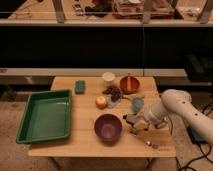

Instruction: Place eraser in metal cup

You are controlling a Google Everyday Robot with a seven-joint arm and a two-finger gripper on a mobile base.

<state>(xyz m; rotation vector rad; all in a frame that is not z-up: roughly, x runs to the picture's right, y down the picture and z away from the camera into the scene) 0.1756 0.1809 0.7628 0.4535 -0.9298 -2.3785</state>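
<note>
My gripper hangs low over the table's front right, just right of the purple bowl and in front of the light-blue cup. The white arm reaches in from the right. A small dark-green rectangular block, possibly the eraser, lies flat at the back left of the table, far from the gripper. I cannot pick out the metal cup; the gripper covers the spot beside the purple bowl. The gripper holds nothing.
A green tray fills the table's left side. A white cup, an orange bowl, a dark bunch and an orange fruit stand at the back middle. A spoon lies near the front right edge.
</note>
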